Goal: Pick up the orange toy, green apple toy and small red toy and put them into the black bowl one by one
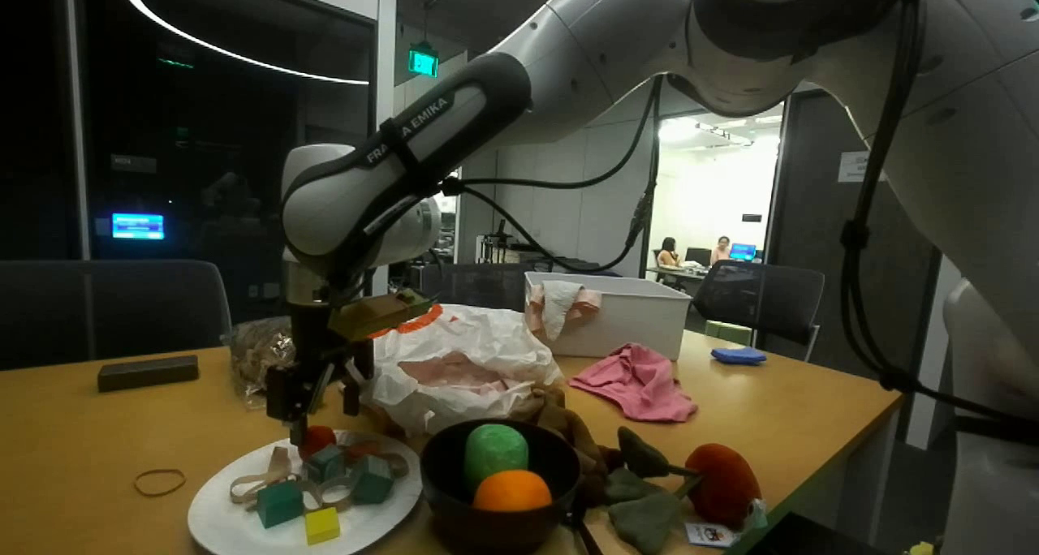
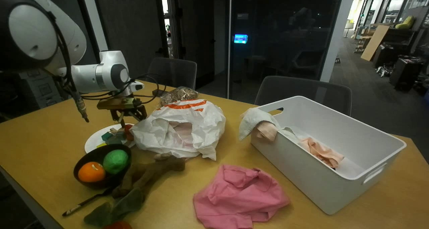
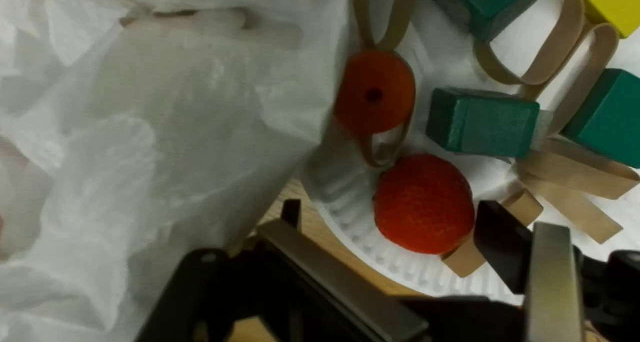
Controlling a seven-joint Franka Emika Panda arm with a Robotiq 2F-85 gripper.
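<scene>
While, in an exterior view, the orange toy [image 1: 513, 492] and green apple toy [image 1: 496, 452] sit in the black bowl [image 1: 493, 533], the small red toy [image 1: 321, 439] lies left of them, on the far part of the white plate [image 1: 227, 514]. Round, with no long axis, it rests just below the gripper [image 1: 325, 415], nearer the jaw on the left; contact is unclear. The jaws stand well apart, empty, pointing down; the arm [image 1: 601, 44] arches in from the right.

White bag [image 3: 125, 147] crowds the parted fingers [image 3: 554, 282]; green block [image 3: 482, 124] near small red toy [image 3: 422, 204]; bare plate rim [image 3: 354, 227] lies between toy and bag.
</scene>
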